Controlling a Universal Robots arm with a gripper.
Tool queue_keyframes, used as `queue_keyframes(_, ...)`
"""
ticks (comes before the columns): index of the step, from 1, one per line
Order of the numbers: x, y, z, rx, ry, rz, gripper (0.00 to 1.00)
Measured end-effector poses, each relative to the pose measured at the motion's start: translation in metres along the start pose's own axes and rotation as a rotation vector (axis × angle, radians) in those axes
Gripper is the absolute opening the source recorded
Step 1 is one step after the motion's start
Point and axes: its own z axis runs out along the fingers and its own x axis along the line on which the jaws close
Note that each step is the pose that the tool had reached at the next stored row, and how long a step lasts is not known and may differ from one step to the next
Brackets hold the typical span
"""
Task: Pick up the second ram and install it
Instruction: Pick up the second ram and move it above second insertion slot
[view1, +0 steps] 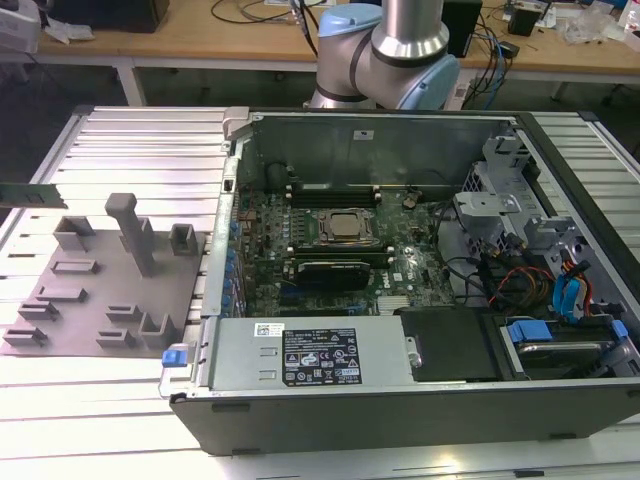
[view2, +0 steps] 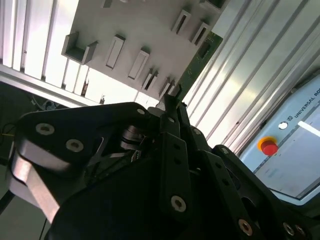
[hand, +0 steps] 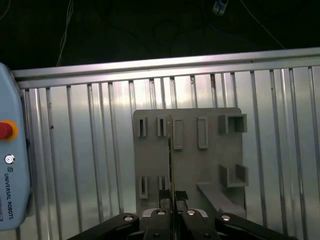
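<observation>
Plainly pinched between 2 fingers of my gripper (view2: 172, 98), the second ram (view2: 200, 52), held part hidden, thin edge-on line against the grey fixture plate (hand: 190, 165) in the first wrist view, cut off at the exterior view's left edge.

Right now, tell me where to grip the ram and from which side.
Grip the ram by its upper long edge, a pad on each broad face, coming straight down from above. It is a thin flat board, edge-on in the first wrist view, so probably only the faces give hold, and the lower long edge stays free. The gripper is shut on it this way.
</observation>
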Motion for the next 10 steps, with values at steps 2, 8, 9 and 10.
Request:
queue_keyframes(2,0.0,-0.0009,-0.0003,-0.0003,0.0003,0.0,0.11)
queue_keyframes(8,-0.0024,-0.0277,-0.0005,0.0,0.0,0.0,0.11)
queue_keyframes(9,-0.003,-0.0354,-0.0007,-0.0001,0.0001,0.0,0.11)
queue_keyframes(10,-0.0035,-0.0412,-0.0008,-0.0001,0.0001,0.0,0.11)
